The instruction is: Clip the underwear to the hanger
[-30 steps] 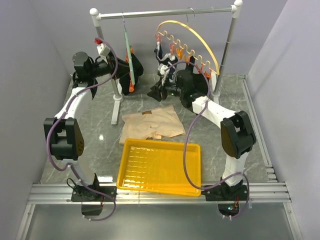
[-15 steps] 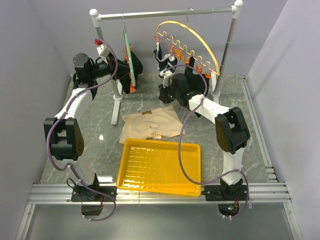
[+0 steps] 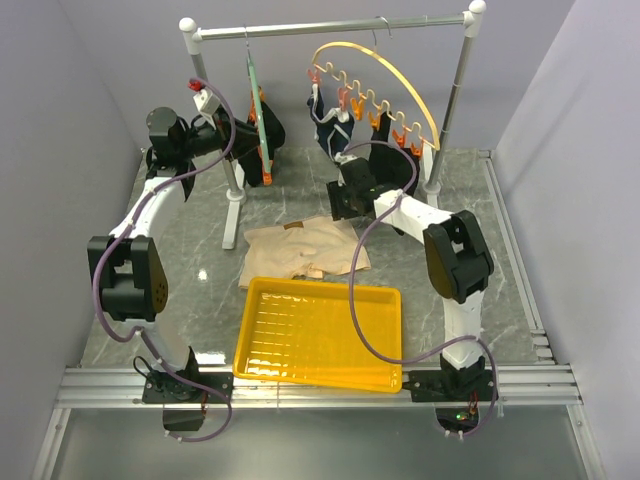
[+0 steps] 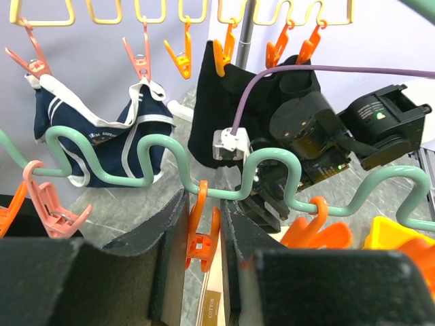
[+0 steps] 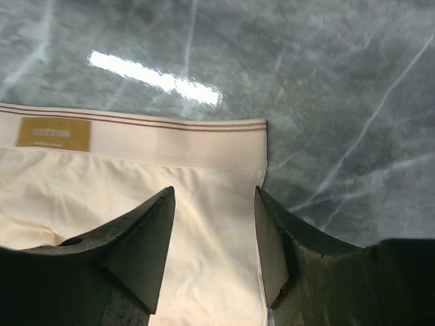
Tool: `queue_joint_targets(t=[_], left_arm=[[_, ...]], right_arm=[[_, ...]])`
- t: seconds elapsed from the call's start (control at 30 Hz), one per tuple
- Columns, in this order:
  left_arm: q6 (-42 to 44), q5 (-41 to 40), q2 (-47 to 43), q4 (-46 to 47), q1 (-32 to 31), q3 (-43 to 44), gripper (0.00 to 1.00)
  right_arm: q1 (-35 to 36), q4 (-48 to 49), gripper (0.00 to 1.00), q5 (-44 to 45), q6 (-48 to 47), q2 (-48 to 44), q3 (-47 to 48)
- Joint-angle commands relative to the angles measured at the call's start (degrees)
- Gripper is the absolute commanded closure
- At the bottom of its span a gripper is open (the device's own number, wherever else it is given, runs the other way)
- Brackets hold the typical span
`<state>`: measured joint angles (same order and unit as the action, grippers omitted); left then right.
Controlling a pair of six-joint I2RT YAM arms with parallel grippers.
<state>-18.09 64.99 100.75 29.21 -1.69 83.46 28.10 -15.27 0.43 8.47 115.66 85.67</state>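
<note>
The green hanger (image 3: pixel 256 95) hangs edge-on from the rack; its wavy green wire (image 4: pixel 136 170) crosses the left wrist view. My left gripper (image 3: pixel 264 150) is up at it, and its jaws (image 4: pixel 202 205) are shut on an orange clip (image 4: pixel 202 234) that hangs from the wire. The beige underwear (image 3: pixel 300 250) lies flat on the table. My right gripper (image 3: pixel 338 202) is open low over its right waistband corner. In the right wrist view the fingers (image 5: pixel 214 197) straddle the beige cloth (image 5: pixel 136 183) without holding it.
A yellow arc hanger (image 3: pixel 405 80) with orange clips holds a navy white-trimmed brief (image 3: pixel 330 125) and a black garment (image 4: pixel 224 109). A yellow tray (image 3: pixel 318 335) lies in front of the underwear. The rack's posts (image 3: pixel 452 100) and foot (image 3: pixel 235 215) stand behind it.
My right gripper has come away from the yellow hanger and dropped down and forward to the underwear's waistband. The navy brief now hangs free. The left gripper stays on the clip.
</note>
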Motion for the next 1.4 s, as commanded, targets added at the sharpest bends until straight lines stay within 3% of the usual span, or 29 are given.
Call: queue_joint_targets(t=[0.0, 0.53, 0.77, 1.03, 1.23, 1.37], left_arm=[[0.68, 0.31, -2.84, -0.74, 0.11, -1.19, 1.0], [0.33, -1.18, -3.98, -0.74, 0.2, -3.92, 1.0], [0.16, -1.53, -4.16, -0.47, 0.29, -4.53, 1.0], [0.16, -1.97, -3.98, -0.91, 0.38, -4.45, 1.0], [-0.02, -1.97, -3.1, -1.44, 0.46, -3.48, 1.0], [-0.28, -1.97, -2.66, -1.53, 0.64, -2.95, 1.0]], right_arm=[[0.29, -3.54, 0.42, 3.78, 5.06, 2.55, 3.62], [2.4, -8.64, 0.43, 8.01, 5.94, 9.06, 11.98], [3.1, -9.95, 0.36, 7.31, 5.59, 9.06, 13.47], [3.02, -14.17, 0.34, 6.35, 5.68, 14.5, 17.6], [3.02, -18.82, 0.35, 3.62, 5.51, 17.14, 19.97], [3.19, -24.09, 0.41, 2.04, 4.81, 20.21, 22.61]])
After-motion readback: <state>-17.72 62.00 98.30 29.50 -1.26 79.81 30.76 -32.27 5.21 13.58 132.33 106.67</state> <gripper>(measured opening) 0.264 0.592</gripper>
